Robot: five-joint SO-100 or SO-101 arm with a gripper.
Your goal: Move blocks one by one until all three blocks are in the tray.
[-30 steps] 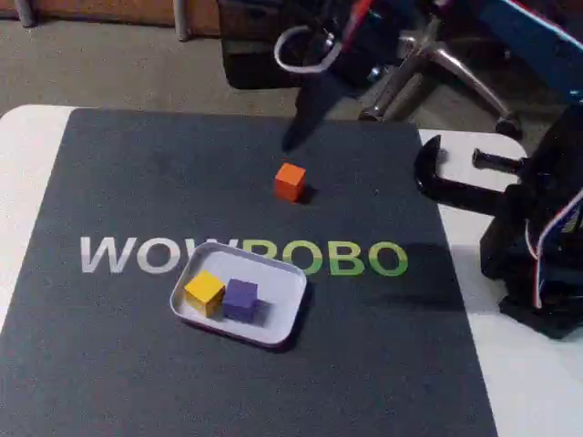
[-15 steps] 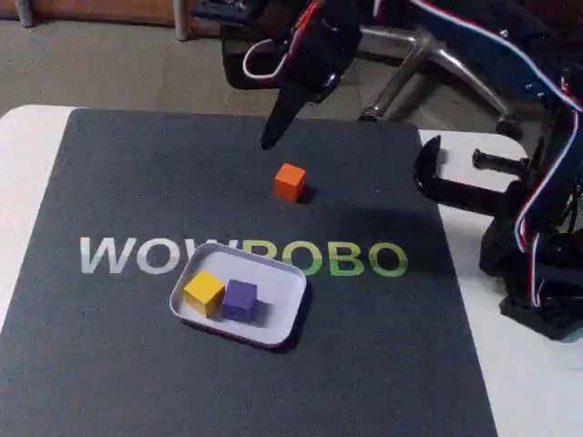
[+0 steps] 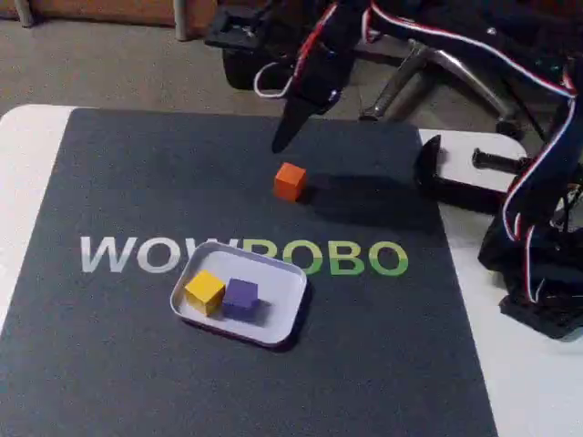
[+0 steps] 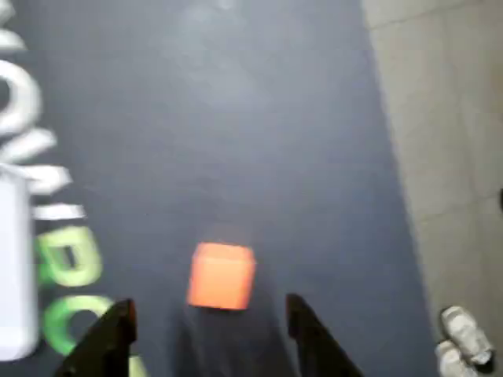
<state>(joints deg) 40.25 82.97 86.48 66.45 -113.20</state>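
Wrist view blurred; hand spread above orange block; fingertips cropped.

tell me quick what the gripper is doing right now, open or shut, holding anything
Gripper: open and empty, its two fingers spread wider than the orange block, which sits on the mat just ahead of them.
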